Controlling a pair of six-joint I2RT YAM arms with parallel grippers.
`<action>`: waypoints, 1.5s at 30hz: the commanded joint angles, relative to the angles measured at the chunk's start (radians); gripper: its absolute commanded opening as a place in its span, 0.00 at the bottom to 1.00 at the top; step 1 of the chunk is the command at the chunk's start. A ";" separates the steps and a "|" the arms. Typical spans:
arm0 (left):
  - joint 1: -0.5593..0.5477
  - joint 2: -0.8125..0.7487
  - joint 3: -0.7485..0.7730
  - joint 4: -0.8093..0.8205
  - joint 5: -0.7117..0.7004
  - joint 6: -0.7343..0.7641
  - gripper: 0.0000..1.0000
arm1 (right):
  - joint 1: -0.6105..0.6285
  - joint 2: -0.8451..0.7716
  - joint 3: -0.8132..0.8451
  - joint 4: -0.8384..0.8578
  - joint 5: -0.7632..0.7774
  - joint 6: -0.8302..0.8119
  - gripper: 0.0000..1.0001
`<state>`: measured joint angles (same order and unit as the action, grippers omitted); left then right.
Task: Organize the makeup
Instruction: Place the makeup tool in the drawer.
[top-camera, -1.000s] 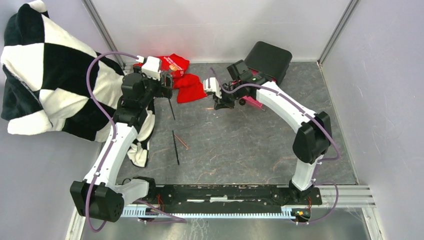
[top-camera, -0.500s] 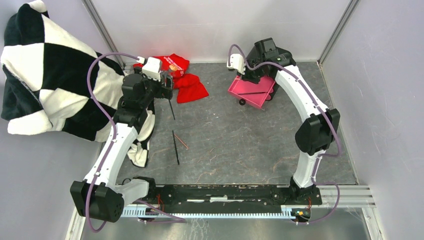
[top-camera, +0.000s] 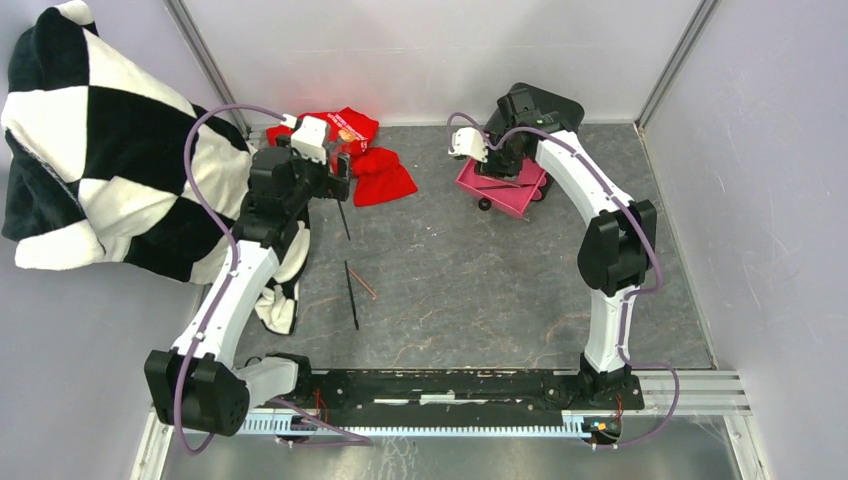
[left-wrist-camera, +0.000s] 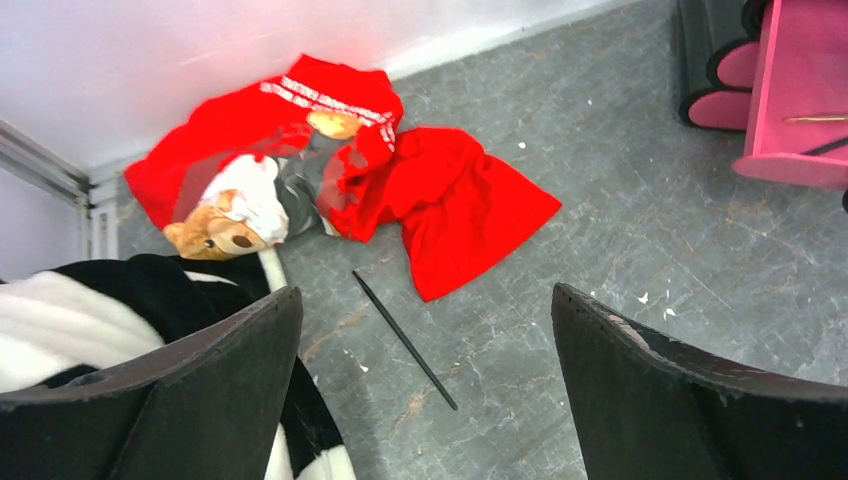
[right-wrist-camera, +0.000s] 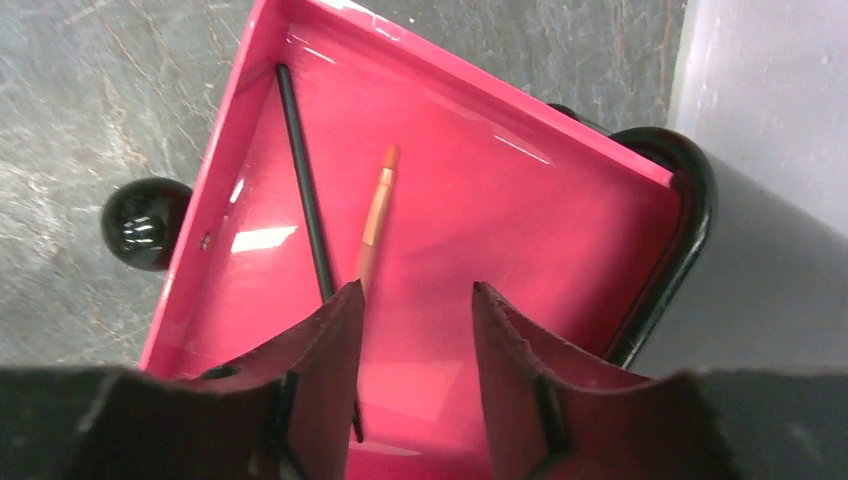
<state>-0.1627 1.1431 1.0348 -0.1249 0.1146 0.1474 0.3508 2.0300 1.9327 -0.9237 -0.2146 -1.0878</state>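
A pink drawer (top-camera: 503, 185) stands pulled out in front of the black box (top-camera: 540, 115). On its floor lie a black pencil (right-wrist-camera: 303, 190) and a brown pencil (right-wrist-camera: 378, 210). My right gripper (right-wrist-camera: 415, 290) hangs open just above the drawer (right-wrist-camera: 480, 200), with nothing between its fingers. My left gripper (left-wrist-camera: 425, 310) is wide open and empty over a black pencil (left-wrist-camera: 403, 340) that lies on the grey floor by the red cloth (left-wrist-camera: 455, 205). Seen from above, that pencil (top-camera: 343, 218) is just below the left gripper (top-camera: 338, 178). Another black pencil (top-camera: 351, 295) and a short brown one (top-camera: 363, 283) lie nearer the arms.
A black-and-white checkered blanket (top-camera: 90, 150) fills the left side and hangs under the left arm. A small teddy bear (left-wrist-camera: 215, 225) lies in the red cloth at the back wall. The drawer's black knob (right-wrist-camera: 145, 222) points toward the table's middle.
My right gripper has moved from mid-table, next to the red cloth, back over the pink drawer, and its jaws have opened. The left arm has barely shifted.
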 joint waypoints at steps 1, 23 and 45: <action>0.006 0.058 0.004 0.009 0.055 0.049 1.00 | -0.004 -0.061 -0.008 0.046 0.009 0.004 0.56; 0.006 0.561 0.098 -0.078 -0.097 -0.025 0.84 | -0.005 -0.535 -0.452 0.308 -0.368 0.402 0.70; 0.073 0.841 0.292 -0.178 -0.039 -0.057 0.63 | -0.005 -0.602 -0.656 0.376 -0.483 0.443 0.66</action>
<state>-0.0914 1.9652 1.2900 -0.2909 0.0422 0.1429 0.3504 1.4506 1.2903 -0.5831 -0.6651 -0.6518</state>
